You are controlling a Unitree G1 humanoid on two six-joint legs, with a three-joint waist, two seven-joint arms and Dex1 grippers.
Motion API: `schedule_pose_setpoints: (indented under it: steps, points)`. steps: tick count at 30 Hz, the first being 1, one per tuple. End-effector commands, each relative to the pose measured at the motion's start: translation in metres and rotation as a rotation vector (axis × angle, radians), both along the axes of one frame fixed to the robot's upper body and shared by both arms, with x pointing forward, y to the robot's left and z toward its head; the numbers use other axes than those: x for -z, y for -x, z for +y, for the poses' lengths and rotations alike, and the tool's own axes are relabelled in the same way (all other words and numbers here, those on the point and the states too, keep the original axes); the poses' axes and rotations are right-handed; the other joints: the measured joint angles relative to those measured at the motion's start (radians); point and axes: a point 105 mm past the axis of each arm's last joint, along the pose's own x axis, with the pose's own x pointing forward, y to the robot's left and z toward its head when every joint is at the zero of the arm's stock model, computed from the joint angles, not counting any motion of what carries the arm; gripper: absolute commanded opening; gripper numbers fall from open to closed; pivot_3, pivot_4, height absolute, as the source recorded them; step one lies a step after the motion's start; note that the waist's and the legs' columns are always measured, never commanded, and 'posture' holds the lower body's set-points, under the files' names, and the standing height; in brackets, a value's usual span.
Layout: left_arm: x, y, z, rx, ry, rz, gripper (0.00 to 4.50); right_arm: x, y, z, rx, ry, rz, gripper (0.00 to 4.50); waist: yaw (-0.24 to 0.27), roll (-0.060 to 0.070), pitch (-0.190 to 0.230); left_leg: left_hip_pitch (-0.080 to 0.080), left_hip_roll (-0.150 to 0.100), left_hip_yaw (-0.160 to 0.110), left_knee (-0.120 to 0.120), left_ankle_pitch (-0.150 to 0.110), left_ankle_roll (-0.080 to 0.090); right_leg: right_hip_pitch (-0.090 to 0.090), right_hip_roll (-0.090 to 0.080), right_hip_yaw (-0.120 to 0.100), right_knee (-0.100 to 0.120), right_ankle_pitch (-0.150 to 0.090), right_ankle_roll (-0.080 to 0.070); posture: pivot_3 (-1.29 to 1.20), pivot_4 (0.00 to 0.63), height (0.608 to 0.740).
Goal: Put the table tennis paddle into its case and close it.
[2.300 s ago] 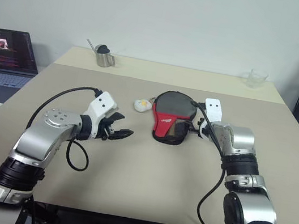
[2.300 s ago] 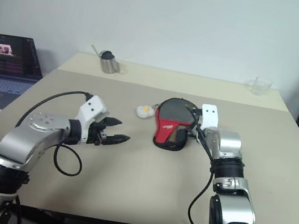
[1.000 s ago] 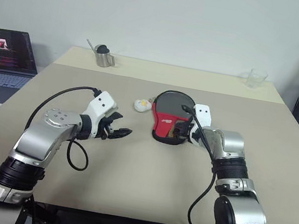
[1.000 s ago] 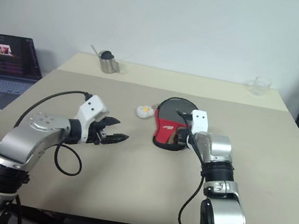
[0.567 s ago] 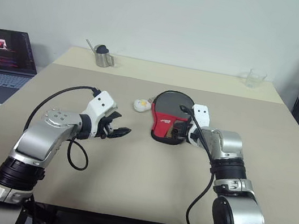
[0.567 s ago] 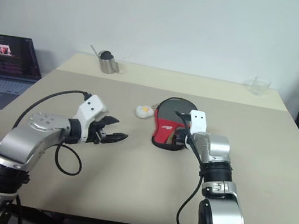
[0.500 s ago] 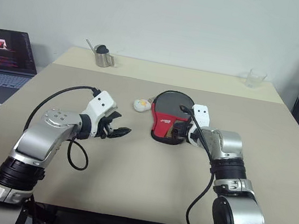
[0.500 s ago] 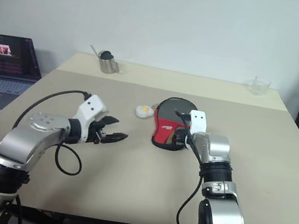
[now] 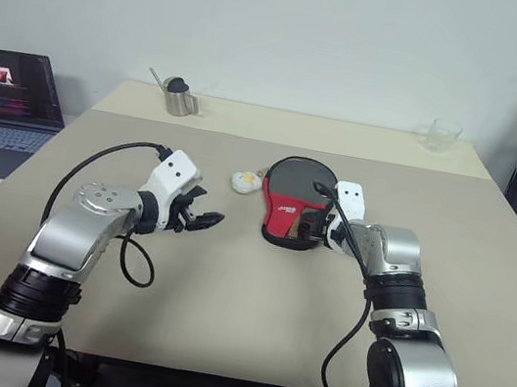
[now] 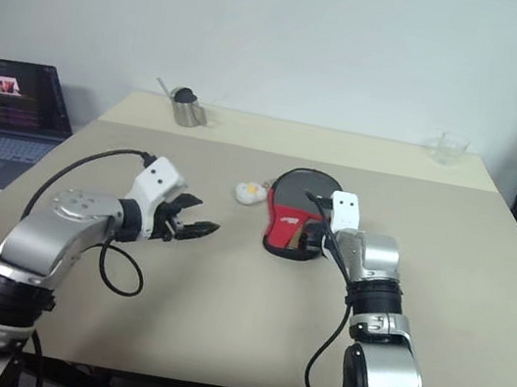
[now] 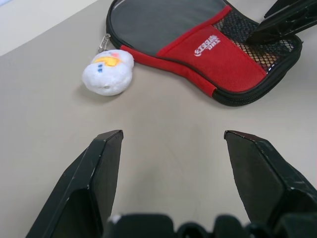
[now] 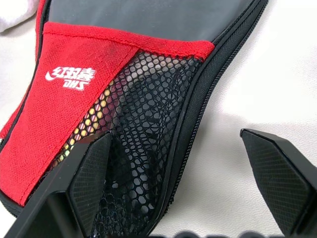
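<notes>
both arms reach forward – left gripper partly open, right gripper open.

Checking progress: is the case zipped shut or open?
Looks shut: the case lies flat, its piped edge closed along the visible side.

Dark shapes behind the mesh pocket of the case are too indistinct to tell whether they are the table tennis paddle, the right gripper covers the case's near right edge, and the laptop is cut off at the picture's left edge.
</notes>
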Motion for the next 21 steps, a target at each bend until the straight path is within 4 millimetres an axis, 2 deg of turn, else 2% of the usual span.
schedule_pose_setpoints:
  steps: [1, 4, 15, 21]
  points:
    - [-0.0123, -0.0027, -0.0018, 0.005, -0.009, -0.05, 3.55, -0.0124, -0.0025, 0.002, -0.004, -0.024, -0.034, 4.5, 0.0, 0.0, 0.0, 0.0, 0.0, 0.0, 0.0, 0.0, 0.0, 0.0, 0.0, 0.0, 0.0, 0.0, 0.0, 0.0, 0.15, 0.74]
    - [-0.0129, -0.0037, -0.0022, 0.004, -0.01, -0.055, 3.58, -0.0105, -0.0017, 0.0028, -0.006, -0.028, -0.027, 3.93, 0.0, 0.0, 0.0, 0.0, 0.0, 0.0, 0.0, 0.0, 0.0, 0.0, 0.0, 0.0, 0.0, 0.0, 0.0, 0.0, 0.15, 0.74]
    - [-0.0163, -0.005, 0.0022, -0.014, -0.016, -0.067, 3.58, -0.003, -0.0007, 0.0012, -0.002, -0.029, -0.01, 0.03, 0.0, 0.0, 0.0, 0.0, 0.0, 0.0, 0.0, 0.0, 0.0, 0.0, 0.0, 0.0, 0.0, 0.0, 0.0, 0.0, 0.15, 0.74]
    - [-0.0166, -0.0055, 0.0035, -0.021, -0.017, -0.07, 3.58, -0.0032, -0.0012, 0.0024, -0.006, -0.028, -0.012, 0.03, 0.0, 0.0, 0.0, 0.0, 0.0, 0.0, 0.0, 0.0, 0.0, 0.0, 0.0, 0.0, 0.0, 0.0, 0.0, 0.0, 0.15, 0.74]
